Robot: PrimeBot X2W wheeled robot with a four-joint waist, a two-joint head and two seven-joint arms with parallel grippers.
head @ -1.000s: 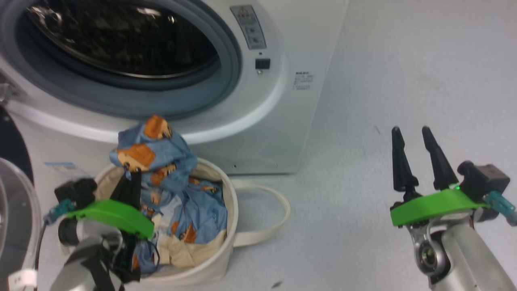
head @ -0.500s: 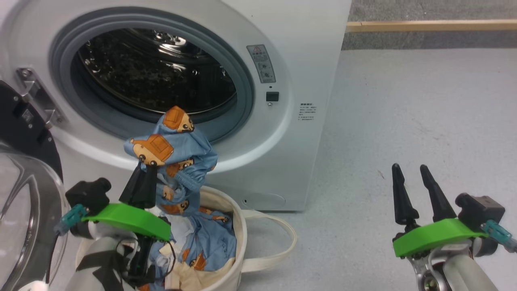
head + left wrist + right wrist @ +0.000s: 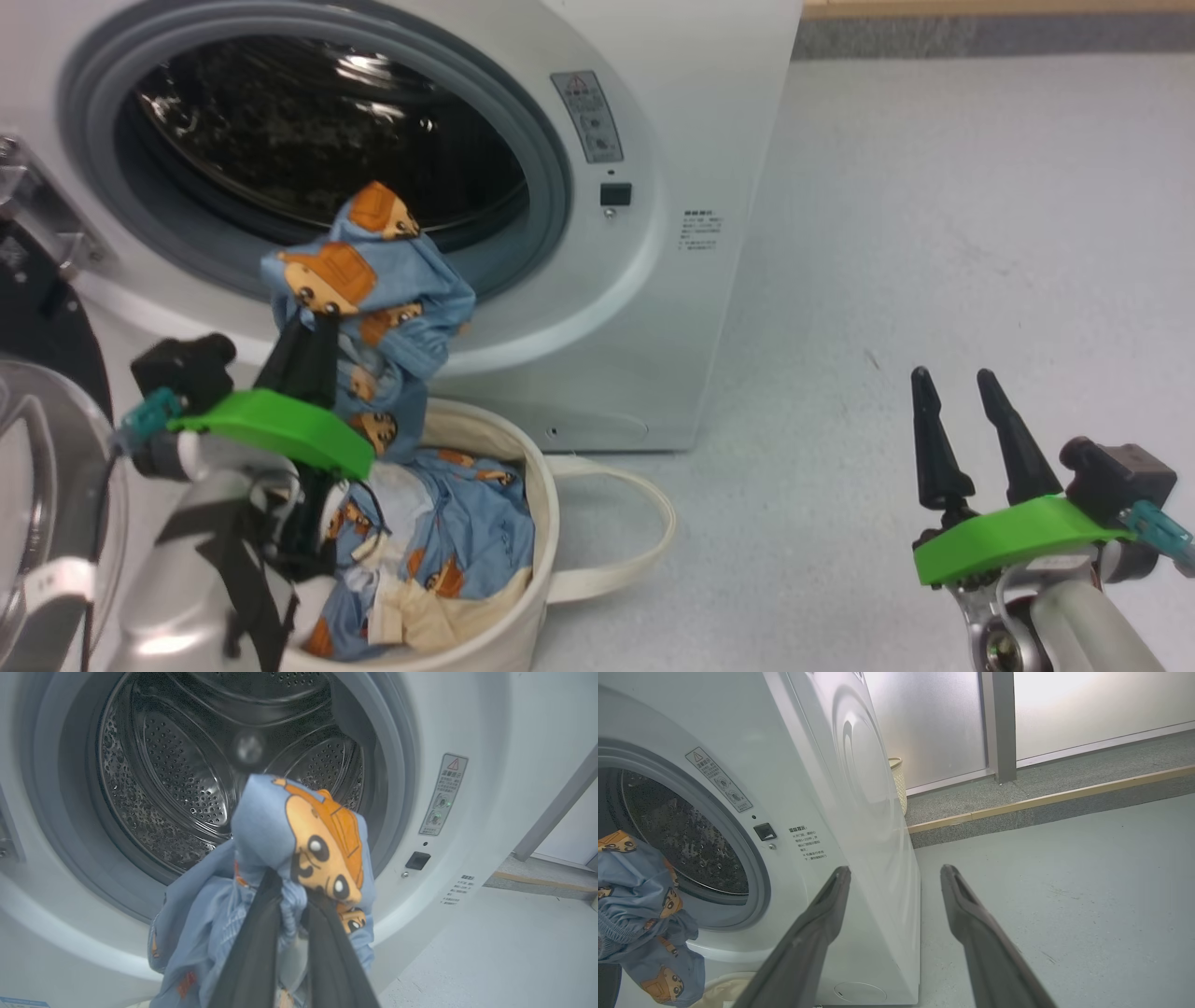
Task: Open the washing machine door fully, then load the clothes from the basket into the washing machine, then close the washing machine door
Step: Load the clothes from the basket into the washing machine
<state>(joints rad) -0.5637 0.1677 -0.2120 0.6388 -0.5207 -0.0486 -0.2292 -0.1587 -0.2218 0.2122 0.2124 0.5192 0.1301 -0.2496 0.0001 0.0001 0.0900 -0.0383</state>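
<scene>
Since the clothes (image 3: 364,280) have been raised partly out of the basket (image 3: 537,504) toward the drum (image 3: 317,140) mouth, clamped in the left gripper's (image 3: 308,322) narrow jaws, loading is judged under way; the right gripper's (image 3: 962,387) jaws are held wide, empty.

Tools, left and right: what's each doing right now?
Left tool: closed on the clothes.
Right tool: open, holding nothing.

At upper left, the big white washing machine (image 3: 719,93) has a smooth, glossy casing, perhaps painted metal. Its perforated steel drum (image 3: 177,784) gleams; the grey rubber gasket (image 3: 392,756) is matt. The blue cartoon-printed clothes (image 3: 373,280) are soft crumpled cloth, the round cream basket (image 3: 541,551) coarse canvas.
</scene>
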